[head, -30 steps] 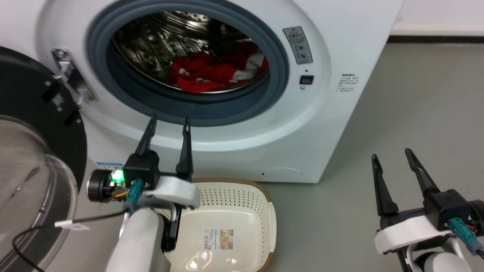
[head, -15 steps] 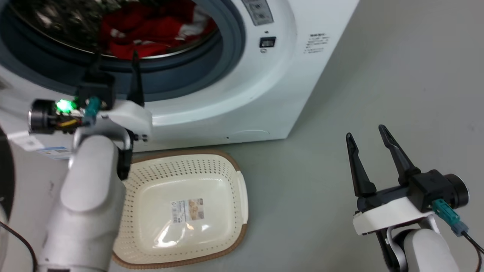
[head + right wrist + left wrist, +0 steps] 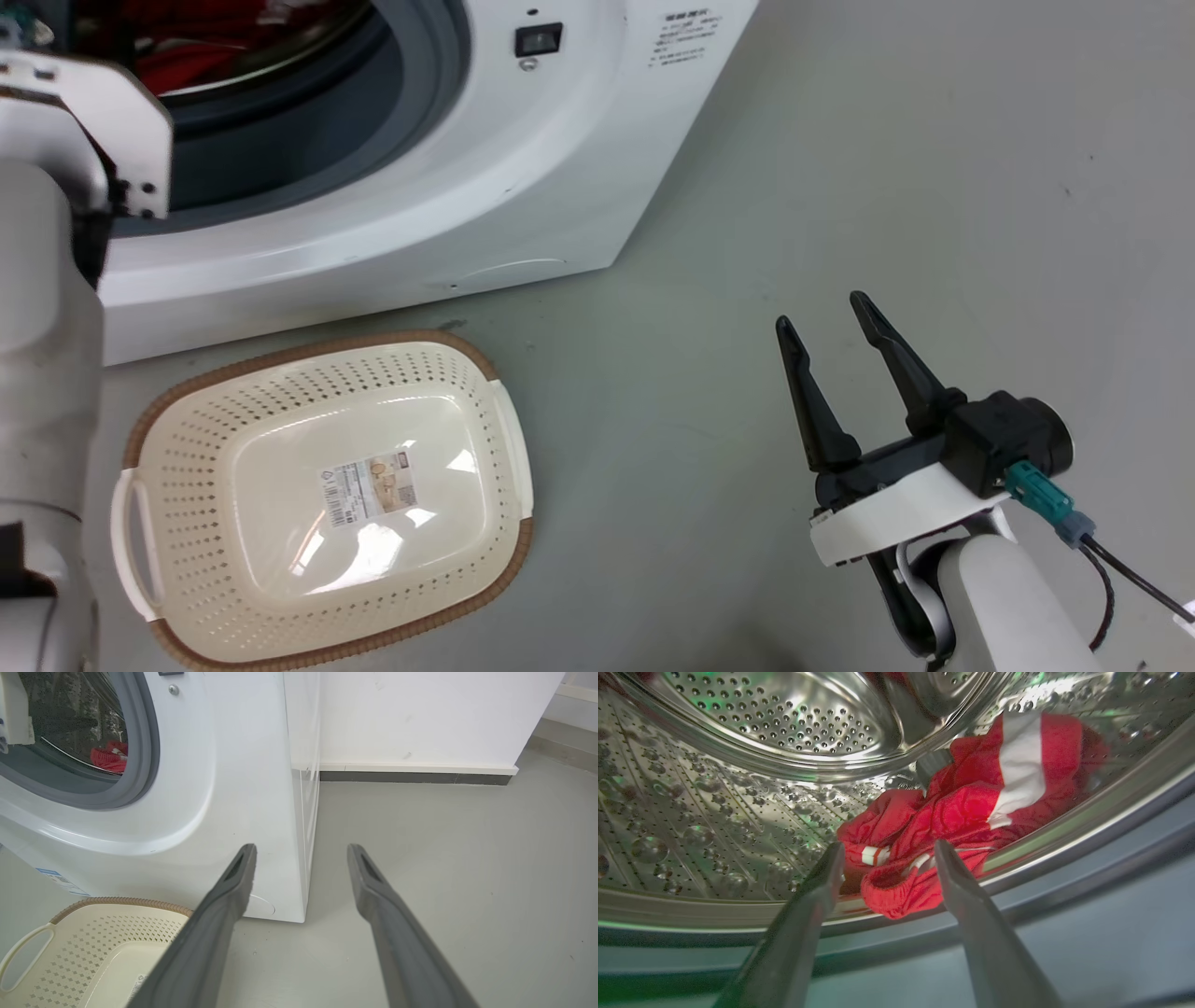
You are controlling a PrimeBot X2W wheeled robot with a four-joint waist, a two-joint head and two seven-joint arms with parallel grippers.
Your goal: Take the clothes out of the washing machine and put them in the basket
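Note:
The red clothes (image 3: pixel 962 816) with white stripes lie bunched in the steel drum of the washing machine (image 3: pixel 523 187). My left gripper (image 3: pixel 888 847) stands open at the port's lower rim, its fingertips on either side of the nearest red fold without touching it. A slice of the clothes (image 3: pixel 177 65) shows in the head view behind my pale left forearm, and the clothes (image 3: pixel 108 758) show through the port in the right wrist view. The cream basket (image 3: pixel 149 439) sits on the floor in front of the machine with nothing in it. My right gripper (image 3: pixel 822 313) hangs open over bare floor to the basket's right.
The grey rubber ring (image 3: pixel 147 760) frames the port. A white wall with a dark skirting strip (image 3: pixel 411 777) runs behind the machine's right side. Grey floor (image 3: pixel 934 187) stretches to the right of the machine and basket.
The head camera has swung down and to the right, so machine and basket shift left and up. My left gripper has gone from in front of the port forward and down to the drum's mouth.

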